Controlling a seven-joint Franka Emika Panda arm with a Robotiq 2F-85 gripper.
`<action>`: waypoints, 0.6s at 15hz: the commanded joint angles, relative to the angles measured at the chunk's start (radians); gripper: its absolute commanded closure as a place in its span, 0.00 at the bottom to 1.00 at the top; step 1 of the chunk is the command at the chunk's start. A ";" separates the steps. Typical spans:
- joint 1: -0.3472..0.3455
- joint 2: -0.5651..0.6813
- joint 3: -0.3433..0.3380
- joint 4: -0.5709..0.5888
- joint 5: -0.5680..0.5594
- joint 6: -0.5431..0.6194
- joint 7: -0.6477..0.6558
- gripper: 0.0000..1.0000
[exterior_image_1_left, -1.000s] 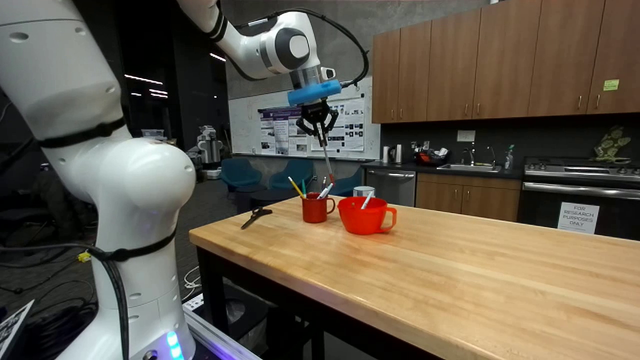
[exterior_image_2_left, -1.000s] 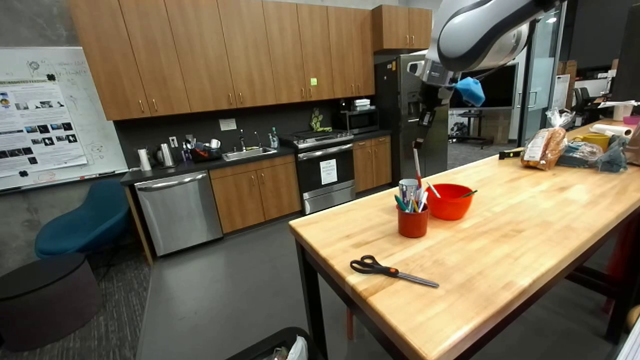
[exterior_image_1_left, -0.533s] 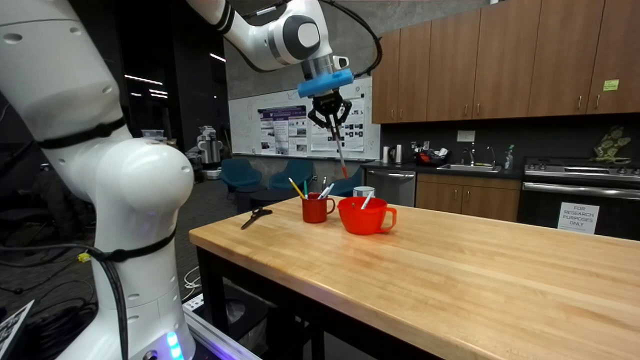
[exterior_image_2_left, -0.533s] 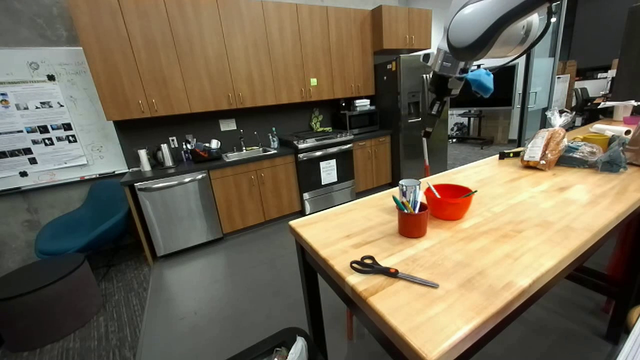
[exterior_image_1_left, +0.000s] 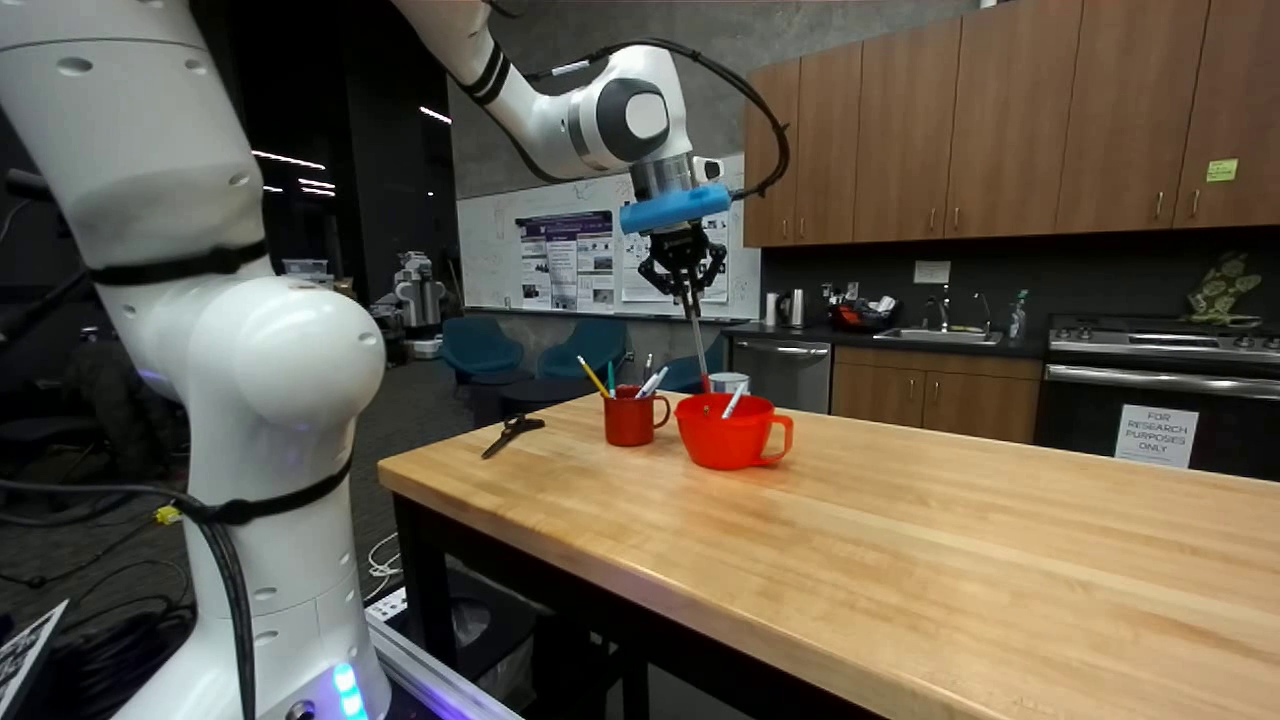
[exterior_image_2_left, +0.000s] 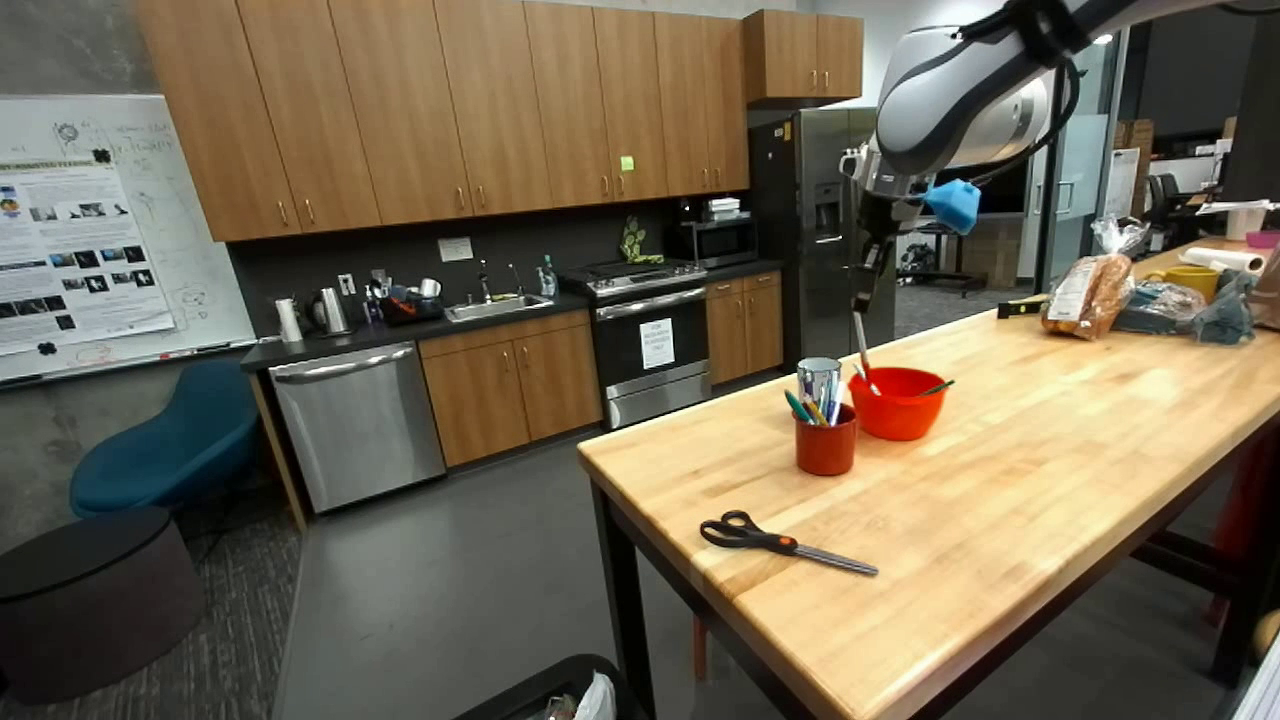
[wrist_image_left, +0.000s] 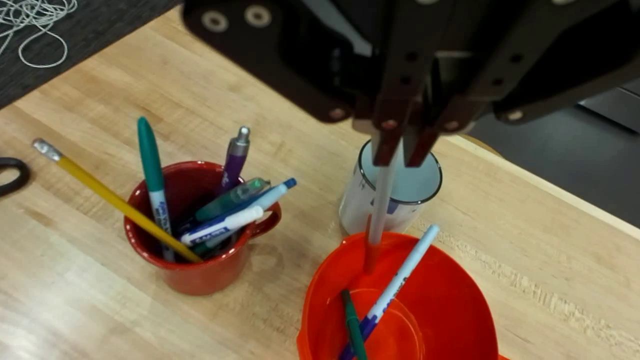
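- A gripper (wrist_image_left: 401, 159), jaws nearly together, clasps a slender red-tipped pen (wrist_image_left: 381, 207).
- The pen hangs red end down at the rim of a red bowl (wrist_image_left: 457, 300) holding a white-and-purple marker (wrist_image_left: 389, 294).
- A red mug (wrist_image_left: 200, 281) of pens (wrist_image_left: 234, 162) stands near the bowl.

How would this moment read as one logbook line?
Gripper: shut on red-tipped pen; pointing: down at bowl; in bowl: green pen, pale pen; nearby: red mug
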 joint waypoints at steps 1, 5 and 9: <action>-0.018 0.054 0.008 0.033 -0.011 0.008 0.010 0.98; -0.021 0.095 0.018 0.041 -0.011 0.003 0.021 0.98; -0.020 0.125 0.036 0.040 -0.022 -0.001 0.039 0.98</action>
